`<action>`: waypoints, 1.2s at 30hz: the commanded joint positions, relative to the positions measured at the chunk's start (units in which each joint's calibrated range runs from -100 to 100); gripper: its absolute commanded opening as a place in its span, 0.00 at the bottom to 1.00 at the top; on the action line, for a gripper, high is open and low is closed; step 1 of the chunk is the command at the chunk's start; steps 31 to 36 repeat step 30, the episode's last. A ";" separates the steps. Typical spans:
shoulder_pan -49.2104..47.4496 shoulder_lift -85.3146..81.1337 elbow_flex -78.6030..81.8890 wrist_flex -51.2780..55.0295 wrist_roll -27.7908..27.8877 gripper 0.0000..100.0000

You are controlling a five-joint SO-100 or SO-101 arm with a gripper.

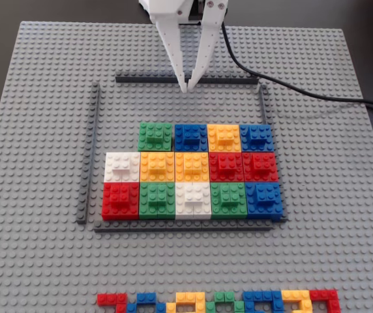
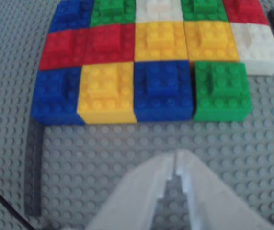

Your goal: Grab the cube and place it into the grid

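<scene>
A grey studded baseplate (image 1: 36,130) fills the fixed view, seen from above and slightly from the near side. On it sits the grid (image 1: 96,150), a rectangle of thin dark-grey strips: one strip down the left, one along the far side, a short one on the right and one along the near edge. Inside it, square blocks stand packed in three rows toward the near right. From left to right, the far row holds four blocks: the cube (image 1: 155,136), green with a smaller brick on top, then blue, yellow and blue. It starts one place further right than the other rows, so bare plate lies left of the cube. The middle row reads white, yellow, yellow, red, red. The near row reads red, green, white, green, blue. The cube stands a narrow gap away from the blue block on its right and touches the yellow block on its near side. The white gripper (image 1: 189,85) hangs from the top edge, tips pointing down over the far strip, well apart from the cube, with its fingers together and holding nothing. In the wrist view the fingertips (image 2: 168,165) meet over bare plate, with the cube (image 2: 221,91) ahead on the right. Along the near edge of the fixed view lies a line of small flat bricks (image 1: 219,302) in mixed colours.
</scene>
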 commanded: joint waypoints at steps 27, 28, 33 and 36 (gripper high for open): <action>0.58 -2.04 0.53 5.44 -1.66 0.00; 0.58 -2.04 0.53 5.49 -1.66 0.00; 0.58 -2.04 0.53 5.49 -1.66 0.00; 0.58 -2.04 0.53 5.49 -1.66 0.00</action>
